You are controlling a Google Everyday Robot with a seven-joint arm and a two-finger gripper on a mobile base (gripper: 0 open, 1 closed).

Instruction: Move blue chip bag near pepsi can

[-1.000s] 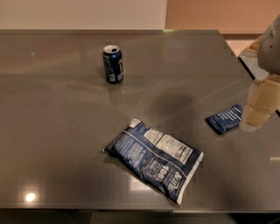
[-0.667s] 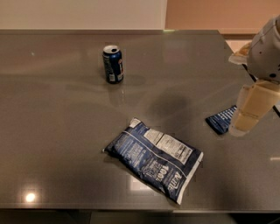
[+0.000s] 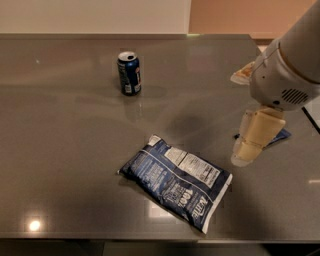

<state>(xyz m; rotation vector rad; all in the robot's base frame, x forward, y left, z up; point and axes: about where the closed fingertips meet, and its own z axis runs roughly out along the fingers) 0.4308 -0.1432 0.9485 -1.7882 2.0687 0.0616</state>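
Single camera view, looking down on a glossy grey-brown table [image 3: 75, 125] that fills most of what you see. Its far edge runs along a wall that is pale on the left [image 3: 95, 15] and peach-toned on the right [image 3: 240, 15]. A bright spot of ceiling light [image 3: 34, 225] reflects near the front left edge, and softer streaks cross the middle. The pepsi can [image 3: 129, 73] stands upright toward the back, left of centre, silver top showing and its reflection faint on the surface below it. The blue chip bag [image 3: 176, 181] lies flat near the front edge, right of centre and turned diagonally, nutrition label up, well apart from the can. The gripper [image 3: 247, 150] hangs above the table just right of the bag's upper corner and is not touching it. You cannot tell from here whether it is open or closed. The white arm [image 3: 290, 65] is cut off by the top right corner. Behind the gripper only a sliver of a small flat blue packet [image 3: 281, 136] shows. A pale flat item [image 3: 243, 74] at the table's right side is half hidden by the arm and cannot be identified.
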